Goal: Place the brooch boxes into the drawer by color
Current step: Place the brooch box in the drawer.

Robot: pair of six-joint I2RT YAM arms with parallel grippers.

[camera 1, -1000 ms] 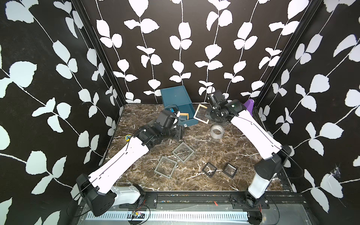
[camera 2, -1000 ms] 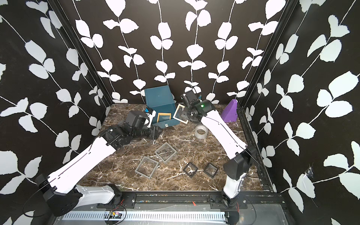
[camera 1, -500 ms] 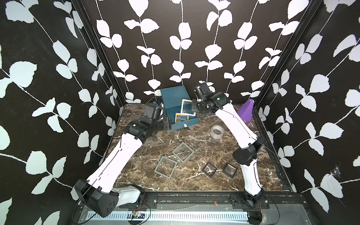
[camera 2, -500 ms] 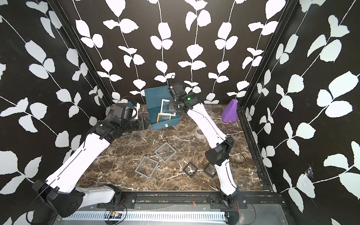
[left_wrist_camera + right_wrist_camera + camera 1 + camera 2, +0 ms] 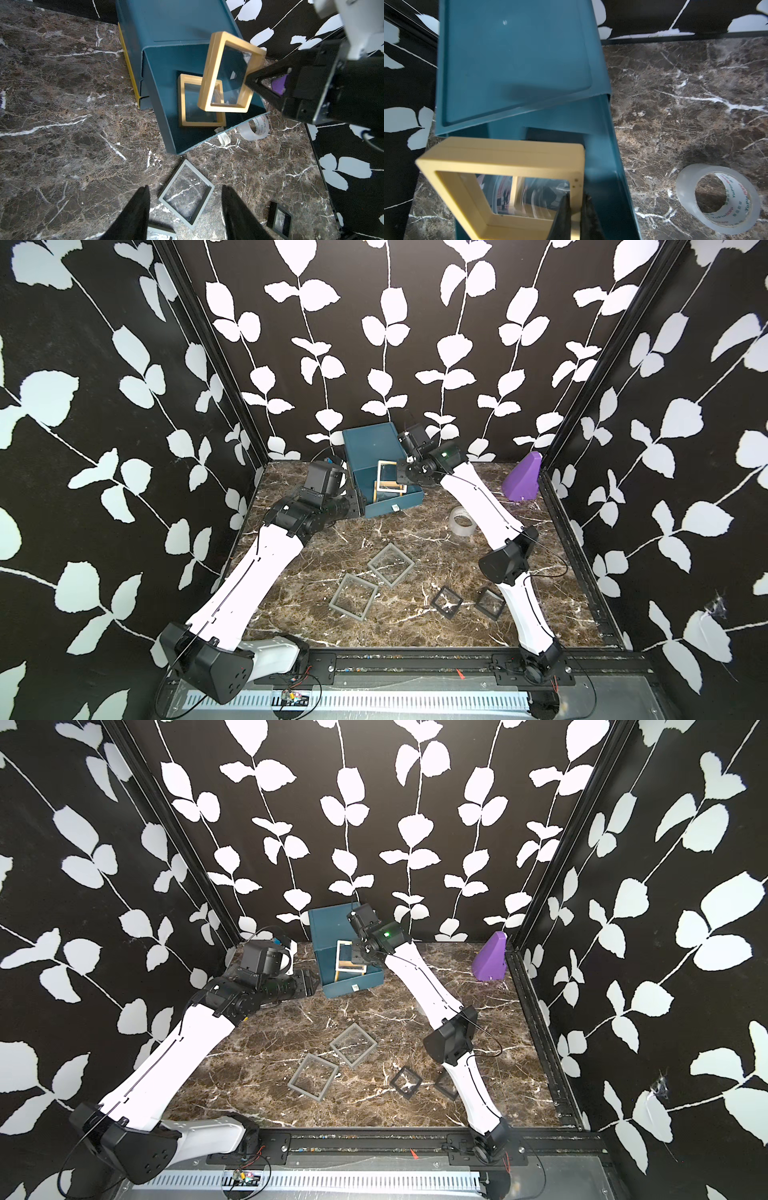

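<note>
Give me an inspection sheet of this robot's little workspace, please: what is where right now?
Surface: brown marble table with white veins.
Job's things: teal chest at the back, with one drawer pulled open. First yellow box lies inside the drawer, second yellow box is held above it. Grey boxes and black boxes lie on the table.
Clutter: clear tape roll; purple wedge in the back corner.
Grippers: right gripper shut on the second yellow box's edge. Left gripper open and empty, beside the chest.
Cables: thin black lead loops at the right arm's elbow.
Surroundings: black walls with white leaves.
</note>
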